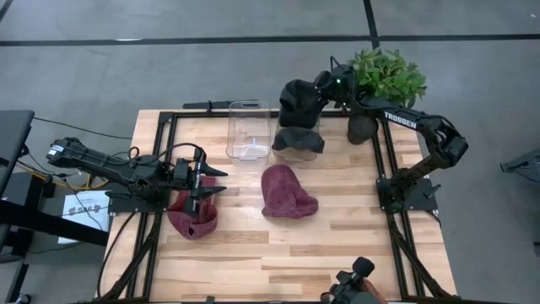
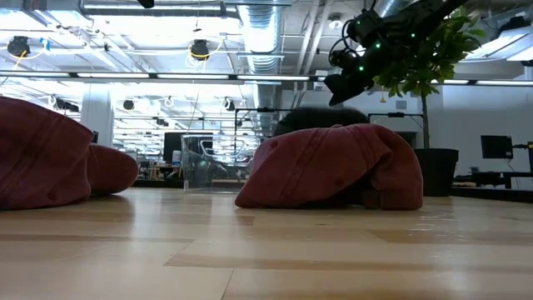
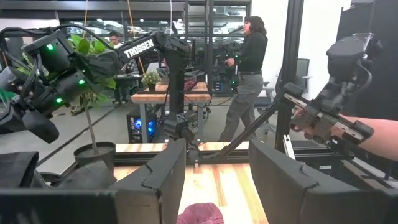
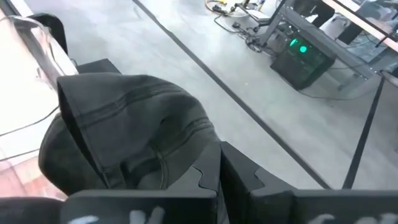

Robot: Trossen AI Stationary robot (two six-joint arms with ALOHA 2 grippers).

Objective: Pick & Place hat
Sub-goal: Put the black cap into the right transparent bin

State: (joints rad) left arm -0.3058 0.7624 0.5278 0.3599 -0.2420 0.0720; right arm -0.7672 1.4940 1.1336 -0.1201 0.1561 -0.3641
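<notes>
Lying closest to the low camera, a maroon hat (image 2: 46,154) is resting on the wooden counter (image 1: 337,245) at its left side, and the left end effector (image 1: 205,181) is hovering right over it with its fingers (image 3: 165,180) standing apart, gripping nothing. Another maroon hat (image 1: 287,192) is sitting near the middle of the counter, well apart from the first. Behind it, a dark hat (image 1: 298,140) is lying at the far edge, just beside a clear plastic container (image 1: 248,131) that is standing upright. Above that dark hat, the right end effector (image 4: 219,163) is holding up a second dark hat (image 1: 299,102), its fingers clamped together on the fabric at the brim; this hat is hanging off the counter surface near the back rail. A potted plant (image 1: 386,78) is standing just inside the far right corner. In the room past the counter, a person (image 3: 247,74) is standing, and a hand (image 3: 314,121) is gripping a control handle.
</notes>
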